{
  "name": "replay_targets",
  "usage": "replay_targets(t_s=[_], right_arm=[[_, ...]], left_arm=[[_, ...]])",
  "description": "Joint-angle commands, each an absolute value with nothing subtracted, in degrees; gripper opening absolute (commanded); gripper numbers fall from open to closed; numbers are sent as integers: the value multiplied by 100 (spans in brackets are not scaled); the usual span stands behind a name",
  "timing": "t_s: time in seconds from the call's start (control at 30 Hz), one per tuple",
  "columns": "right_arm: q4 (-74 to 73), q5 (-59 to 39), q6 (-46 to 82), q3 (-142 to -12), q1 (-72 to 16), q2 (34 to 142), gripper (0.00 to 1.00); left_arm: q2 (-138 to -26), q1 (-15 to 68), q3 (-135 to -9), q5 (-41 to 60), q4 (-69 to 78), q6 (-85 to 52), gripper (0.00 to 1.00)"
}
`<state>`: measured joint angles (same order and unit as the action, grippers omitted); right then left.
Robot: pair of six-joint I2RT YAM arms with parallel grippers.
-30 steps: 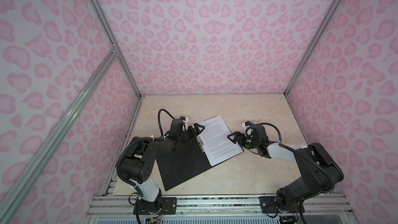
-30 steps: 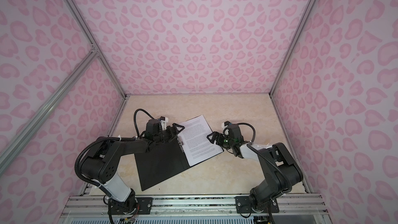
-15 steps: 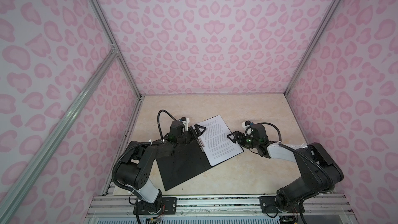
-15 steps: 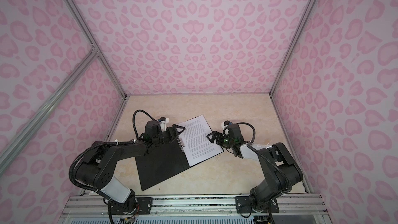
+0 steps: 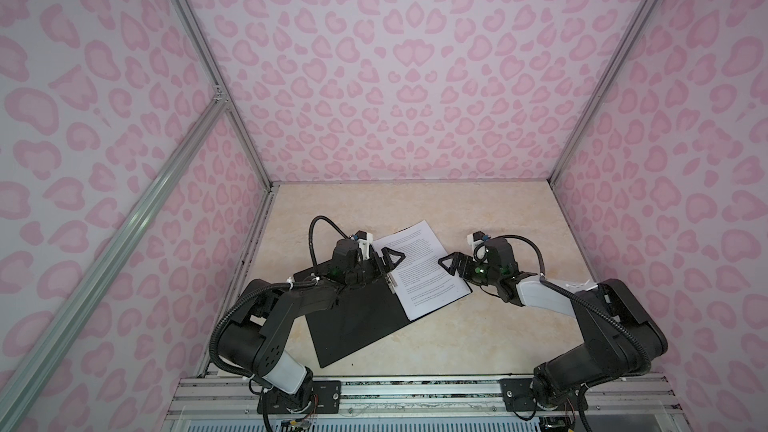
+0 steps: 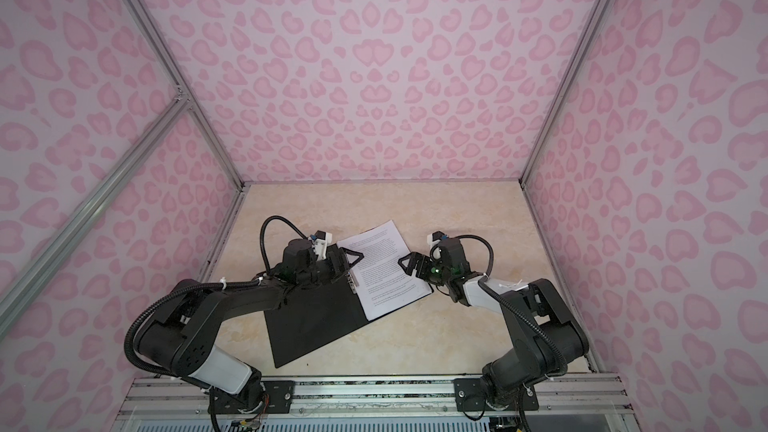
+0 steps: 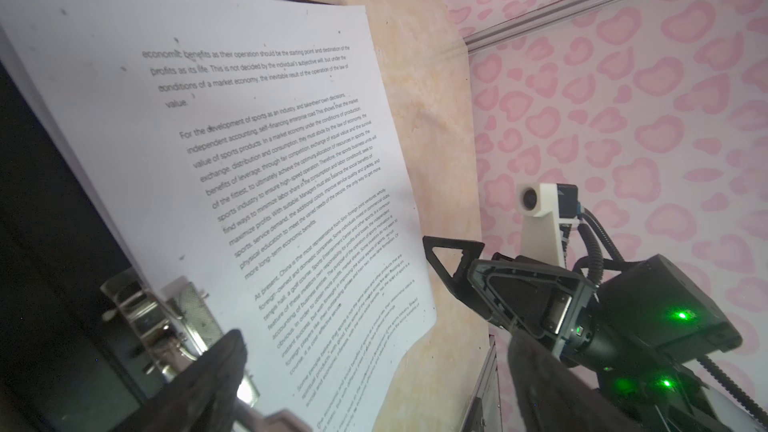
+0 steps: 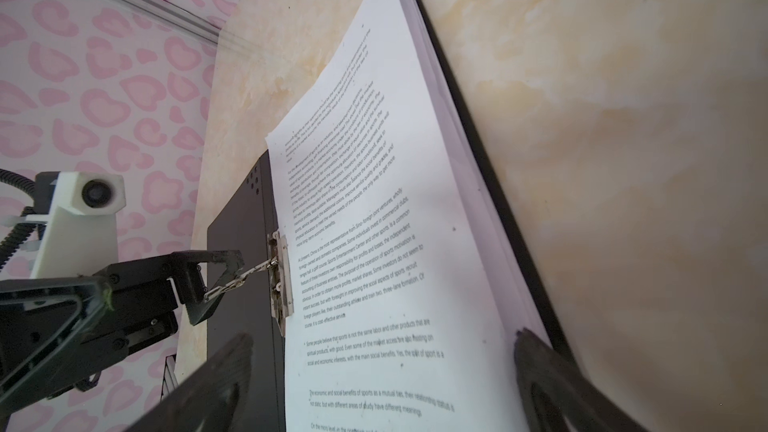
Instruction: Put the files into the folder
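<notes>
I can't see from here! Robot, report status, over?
Left gripper open by the clip. Right gripper open beside papers. Papers lie in the open folder. Nothing in the way.

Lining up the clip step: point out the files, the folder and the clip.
files [image 5: 422,273]: in a top view, middle of the top sheet.
folder [image 5: 357,326]: in a top view, bare black inside cover.
clip [image 8: 281,284]: right wrist view, metal plate at the sheets' edge.

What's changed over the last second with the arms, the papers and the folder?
The left arm swung its elbow back toward the near rail; the left pincer stayed open at the silver metal clip. Nothing was grasped or released. The white printed paper sheets, the open black-lined flat folder and the open right pincer stayed put.
</notes>
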<state>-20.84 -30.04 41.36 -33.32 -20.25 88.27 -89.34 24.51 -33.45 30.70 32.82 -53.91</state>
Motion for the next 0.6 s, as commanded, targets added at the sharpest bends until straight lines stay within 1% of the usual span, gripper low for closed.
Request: replay_targets(t_s=[0.0, 0.27, 0.57], right_arm=[[-2074, -2923, 4113, -3331, -2030, 8816, 97], [-1801, -2446, 3993, -3256, -2013, 8502, 97], [-967, -1817, 3683, -3352, -1968, 7871, 97]], left_arm=[[-8697, 2471, -3411, 3078, 3265, -5350, 100], [-7939, 2461, -3595, 2727, 2366, -4944, 100], [-6279, 2459, -3342, 1691, 717, -4328, 100]])
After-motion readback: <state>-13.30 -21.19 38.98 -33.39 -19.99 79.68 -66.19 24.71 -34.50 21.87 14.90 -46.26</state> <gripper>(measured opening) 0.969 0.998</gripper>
